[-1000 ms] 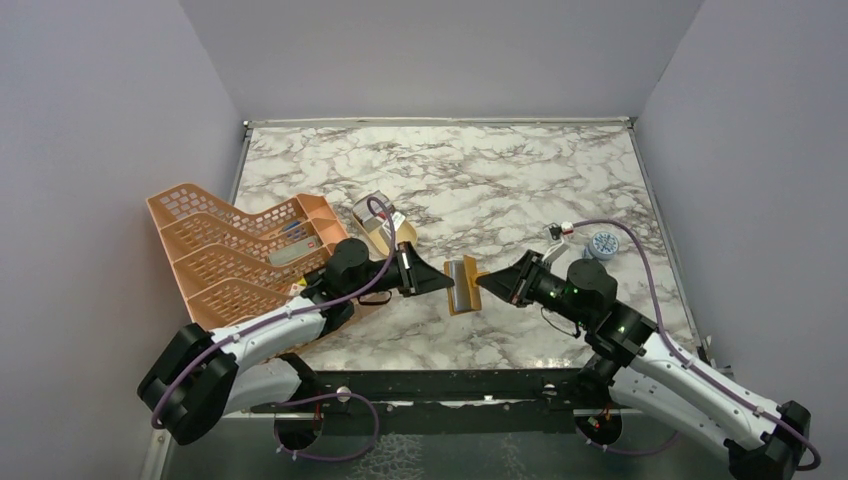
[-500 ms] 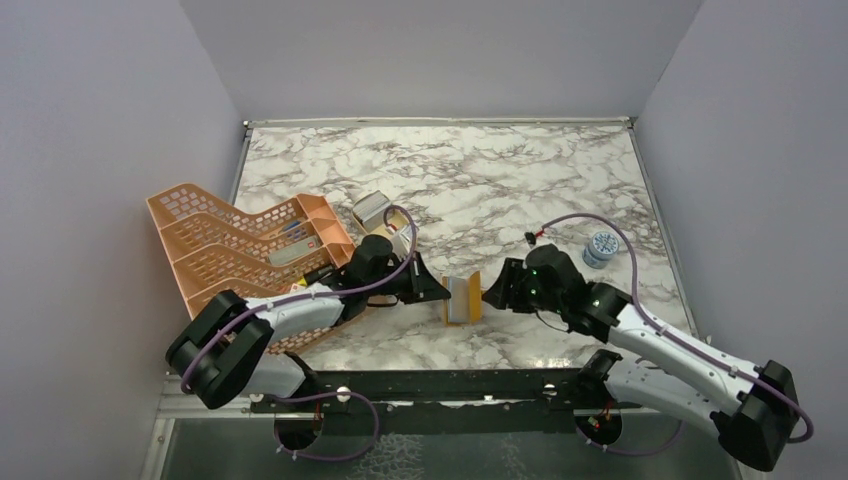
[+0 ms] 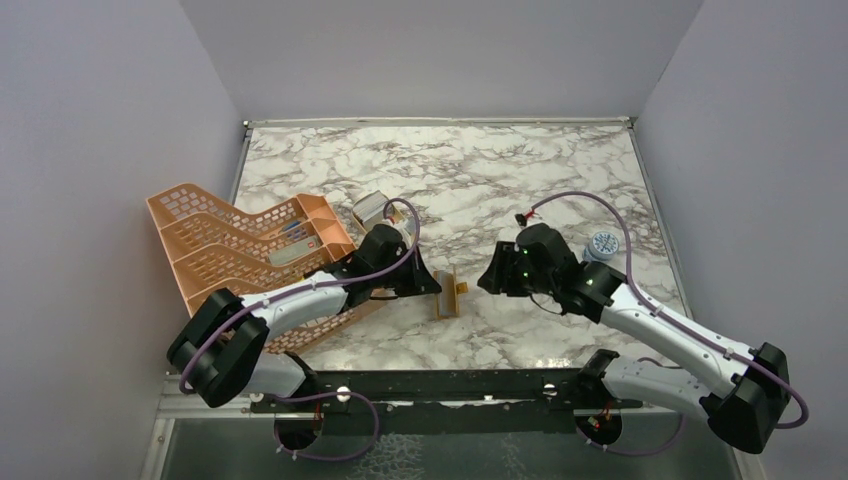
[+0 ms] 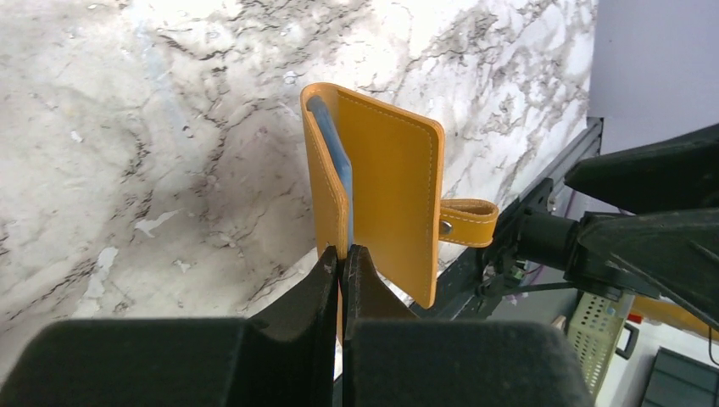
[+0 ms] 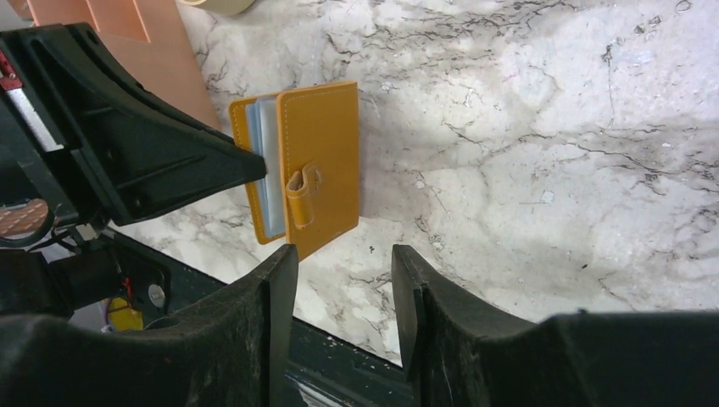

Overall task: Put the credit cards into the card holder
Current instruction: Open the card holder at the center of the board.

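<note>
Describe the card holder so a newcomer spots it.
On the marble table, look just right of the peach rack. The card holder is the small mustard wallet pinched by the left gripper; nothing else has a snap strap.

Marble table [image 3: 440, 170] bears a peach rack [image 3: 240, 255] and round bluish object [image 3: 601, 243].

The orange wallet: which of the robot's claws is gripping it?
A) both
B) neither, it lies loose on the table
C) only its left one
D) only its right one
C: the left gripper is pinched shut on the card holder at its edge, while the right gripper stands open, clear of it.
</note>
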